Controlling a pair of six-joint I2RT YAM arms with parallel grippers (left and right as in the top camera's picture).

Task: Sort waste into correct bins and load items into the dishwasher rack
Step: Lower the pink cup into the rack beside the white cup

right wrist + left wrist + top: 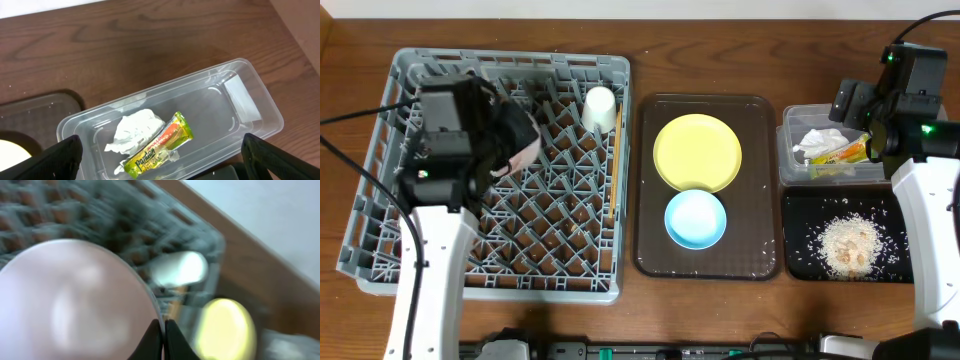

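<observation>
My left gripper (163,330) is shut on the rim of a pale cup (70,305), which it holds tilted above the middle of the grey dishwasher rack (380,250). A second white cup (601,108) sits in the rack's far right corner, and the chopsticks (616,170) lie along its right side. The yellow plate (697,152) and the blue bowl (695,218) rest on the brown tray (760,180). My right gripper (167,150) hangs open over the clear tub (250,95), which holds the tissue (135,131) and the wrapper (160,145). Rice crumbs (847,245) lie in the black tray (800,210).
The rack fills the left half of the wooden table. The brown tray stands in the middle, and the two bins are stacked front to back at the right edge. The left wrist view is blurred. Cables and arm bases line the near edge.
</observation>
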